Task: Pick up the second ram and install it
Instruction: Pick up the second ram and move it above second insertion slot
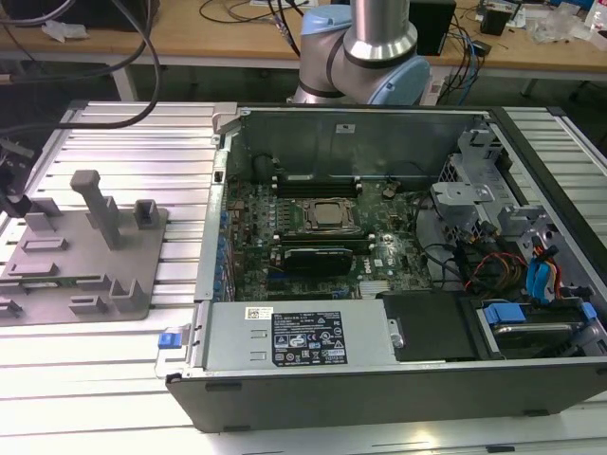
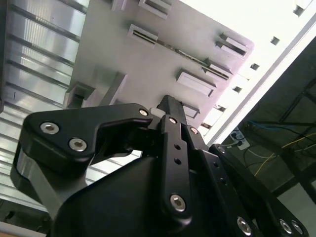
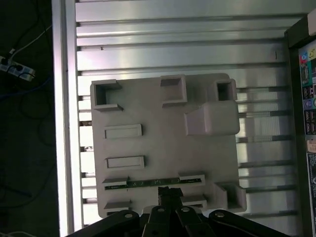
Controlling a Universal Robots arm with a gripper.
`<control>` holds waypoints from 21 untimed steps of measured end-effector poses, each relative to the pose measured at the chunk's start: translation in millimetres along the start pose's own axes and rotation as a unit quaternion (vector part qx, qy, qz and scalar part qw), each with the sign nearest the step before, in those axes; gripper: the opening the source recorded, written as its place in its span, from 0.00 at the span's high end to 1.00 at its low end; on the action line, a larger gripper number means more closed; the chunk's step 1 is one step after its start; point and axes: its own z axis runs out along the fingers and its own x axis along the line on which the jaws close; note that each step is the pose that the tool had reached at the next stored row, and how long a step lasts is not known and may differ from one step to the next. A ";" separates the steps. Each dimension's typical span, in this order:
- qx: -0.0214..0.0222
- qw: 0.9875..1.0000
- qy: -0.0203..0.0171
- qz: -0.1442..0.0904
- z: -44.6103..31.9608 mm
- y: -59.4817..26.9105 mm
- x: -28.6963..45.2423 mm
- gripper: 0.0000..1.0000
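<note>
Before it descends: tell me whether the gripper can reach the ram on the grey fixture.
Likely yes: in the first wrist view the gripper is lined up on the ram, which stands on edge in the grey fixture with nothing covering it.

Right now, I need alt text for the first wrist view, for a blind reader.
A black gripper hangs over a thin green memory stick held on edge in a grey holder plate. The plate lies on a ribbed metal table beside a computer case.
</note>
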 end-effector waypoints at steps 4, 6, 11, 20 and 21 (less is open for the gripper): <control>0.000 0.999 0.001 -0.033 0.2 0.0 0.2 0.92; -0.001 0.999 0.002 -0.054 0.3 0.0 0.3 0.92; -0.002 0.994 0.005 -0.114 0.7 0.0 0.4 0.92; -0.004 0.976 0.009 -0.219 1.3 0.0 0.4 0.92; -0.004 0.971 0.010 -0.237 1.4 0.0 0.4 0.92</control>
